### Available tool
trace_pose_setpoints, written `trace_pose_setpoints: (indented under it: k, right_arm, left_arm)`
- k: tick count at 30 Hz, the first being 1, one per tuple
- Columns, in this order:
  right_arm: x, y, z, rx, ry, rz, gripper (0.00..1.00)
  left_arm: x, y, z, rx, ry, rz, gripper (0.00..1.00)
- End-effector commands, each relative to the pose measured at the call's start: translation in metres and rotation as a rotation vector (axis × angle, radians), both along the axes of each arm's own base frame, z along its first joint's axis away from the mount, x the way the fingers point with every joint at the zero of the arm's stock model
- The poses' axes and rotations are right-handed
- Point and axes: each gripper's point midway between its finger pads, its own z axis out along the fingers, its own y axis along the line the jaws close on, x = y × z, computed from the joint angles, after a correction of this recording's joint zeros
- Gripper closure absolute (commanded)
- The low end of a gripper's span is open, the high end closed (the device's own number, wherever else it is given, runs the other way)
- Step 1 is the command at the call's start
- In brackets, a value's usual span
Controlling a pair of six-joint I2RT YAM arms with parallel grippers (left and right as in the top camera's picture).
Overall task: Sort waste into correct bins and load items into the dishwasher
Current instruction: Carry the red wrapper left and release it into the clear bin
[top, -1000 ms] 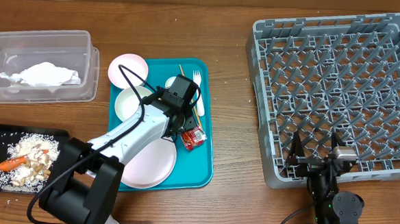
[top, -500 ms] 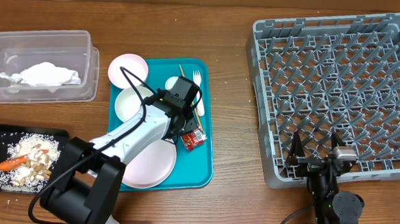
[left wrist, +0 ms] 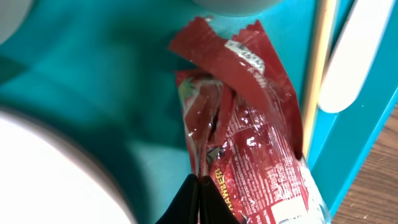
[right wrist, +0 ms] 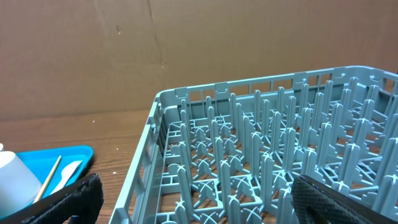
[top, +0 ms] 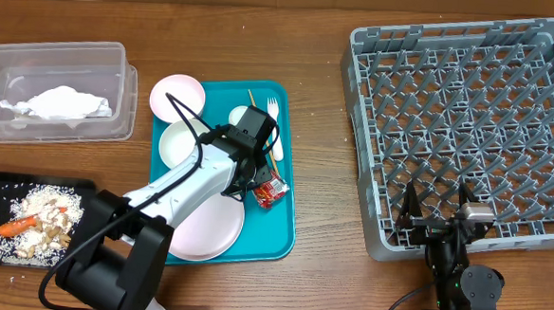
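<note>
A red snack wrapper (left wrist: 249, 143) lies on the teal tray (top: 278, 233), beside a wooden stick (left wrist: 318, 74) and a white plastic fork (left wrist: 360, 62). My left gripper (left wrist: 198, 200) is down on the tray with its fingers pressed together on the wrapper's left edge; in the overhead view the wrapper (top: 271, 190) shows just right of the gripper (top: 253, 179). My right gripper (top: 437, 213) is open and empty at the front edge of the grey dishwasher rack (top: 354, 131), whose pegs (right wrist: 261, 162) fill its wrist view.
The tray also holds a pink bowl (top: 177, 96), a white bowl (top: 178, 140) and a pink plate (top: 211, 229). A clear bin (top: 55, 47) with crumpled paper stands far left. A black tray (top: 29, 177) of food scraps lies at the front left.
The red wrapper has shifted slightly with my left gripper. The right arm has not moved.
</note>
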Motion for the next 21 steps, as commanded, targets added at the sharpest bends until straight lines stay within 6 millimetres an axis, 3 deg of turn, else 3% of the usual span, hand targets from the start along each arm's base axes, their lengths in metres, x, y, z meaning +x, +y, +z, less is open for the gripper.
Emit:
trace_pose_setpoints:
  k: [1, 8, 11, 16, 17, 19, 21]
  right_arm:
    - [0.000, 0.000, -0.001, -0.004, -0.006, -0.003, 0.00]
    - [0.000, 0.000, -0.001, -0.004, -0.006, -0.003, 0.00]
    - [0.000, 0.000, -0.001, -0.004, -0.006, -0.003, 0.00]
    - [0.000, 0.000, -0.001, -0.004, -0.006, -0.003, 0.00]
    - [0.000, 0.000, -0.001, -0.004, -0.006, -0.003, 0.00]
    - [0.000, 0.000, -0.001, -0.004, -0.006, -0.003, 0.00]
    - [0.000, 0.000, -0.001, -0.004, -0.006, -0.003, 0.00]
  left_arm:
    - [0.013, -0.007, 0.037, -0.019, -0.058, 0.000, 0.96]
    - [0.012, -0.013, 0.100, -0.078, -0.114, -0.038, 0.96]
    - [0.025, 0.002, 0.138, -0.075, -0.238, -0.014, 0.96]
    - [0.056, 0.085, 0.183, 0.082, -0.444, 0.203, 0.96]
    - [0.065, 0.114, 0.191, 0.121, -0.486, 0.284, 0.96]
    - [0.077, 0.146, 0.199, 0.148, -0.534, 0.379, 0.96]
    - [0.093, 0.193, 0.206, 0.174, -0.594, 0.512, 0.96]
